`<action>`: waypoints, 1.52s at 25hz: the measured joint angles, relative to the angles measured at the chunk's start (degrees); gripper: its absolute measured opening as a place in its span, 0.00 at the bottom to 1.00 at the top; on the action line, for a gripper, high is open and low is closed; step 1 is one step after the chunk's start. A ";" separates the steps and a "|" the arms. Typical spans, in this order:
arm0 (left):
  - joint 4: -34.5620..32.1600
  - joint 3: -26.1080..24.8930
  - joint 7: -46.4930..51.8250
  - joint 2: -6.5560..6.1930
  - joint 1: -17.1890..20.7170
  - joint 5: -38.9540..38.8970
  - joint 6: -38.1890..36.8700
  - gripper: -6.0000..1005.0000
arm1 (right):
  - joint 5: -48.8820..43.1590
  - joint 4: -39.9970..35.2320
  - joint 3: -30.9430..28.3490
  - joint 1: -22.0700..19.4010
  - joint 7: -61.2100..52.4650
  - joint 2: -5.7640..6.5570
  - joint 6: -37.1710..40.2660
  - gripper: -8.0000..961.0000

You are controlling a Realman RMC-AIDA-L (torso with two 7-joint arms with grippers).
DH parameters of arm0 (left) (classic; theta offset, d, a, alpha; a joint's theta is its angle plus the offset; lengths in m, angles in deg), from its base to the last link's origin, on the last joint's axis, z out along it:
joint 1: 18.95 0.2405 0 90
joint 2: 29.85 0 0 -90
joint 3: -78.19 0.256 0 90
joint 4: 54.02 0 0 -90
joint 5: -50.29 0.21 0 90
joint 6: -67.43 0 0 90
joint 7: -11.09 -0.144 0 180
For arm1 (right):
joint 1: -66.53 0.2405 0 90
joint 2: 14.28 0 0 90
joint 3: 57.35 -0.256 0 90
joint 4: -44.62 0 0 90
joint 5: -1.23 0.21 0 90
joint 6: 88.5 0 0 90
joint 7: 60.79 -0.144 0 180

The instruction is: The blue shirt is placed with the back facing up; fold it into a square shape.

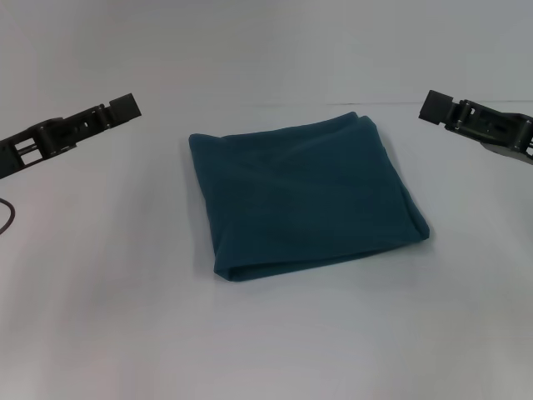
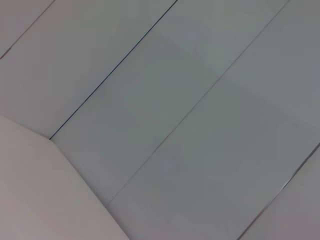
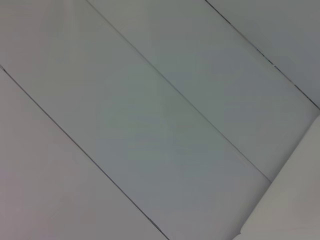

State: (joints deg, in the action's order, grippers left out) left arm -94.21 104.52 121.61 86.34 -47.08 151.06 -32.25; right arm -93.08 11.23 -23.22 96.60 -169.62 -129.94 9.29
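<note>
While both arms hung raised and apart, the blue shirt point(image 1: 304, 196) lay folded into a rough square on the white table point(image 1: 100, 317), midway between them. The left gripper point(image 1: 123, 107) and right gripper point(image 1: 435, 106) touched nothing, well clear of its 2 sides; their finger state could not be told.

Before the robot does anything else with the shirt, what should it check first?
1. Blue shirt folded into a rough square: ok.
2. Sleeves tucked in, none sticking out: ok.
3. Shirt lying wholly on the table: ok.
4. Left claw off to the left, not touching the shirt: ok.
5. Right claw off to the right, not touching the shirt: ok.
6. Layers lined up evenly inside the fold: cannot tell.
</note>
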 joint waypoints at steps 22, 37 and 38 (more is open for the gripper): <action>-0.03 -0.03 -0.30 -0.09 -0.33 0.04 0.36 0.86 | -0.86 0.00 0.24 0.49 -0.64 -0.13 -0.41 0.72; -3.77 1.29 1.69 -0.36 -1.15 10.10 -1.37 0.86 | -13.75 -1.22 0.66 2.44 -4.51 1.96 -0.63 0.72; -3.87 1.41 1.69 -0.36 -1.19 10.43 -1.39 0.86 | -14.39 -1.25 0.66 2.66 -4.67 2.04 -0.65 0.72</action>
State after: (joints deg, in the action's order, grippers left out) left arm -98.08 105.93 123.30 85.98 -48.27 161.49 -33.64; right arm -107.47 9.98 -22.56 99.26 -174.29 -127.90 8.64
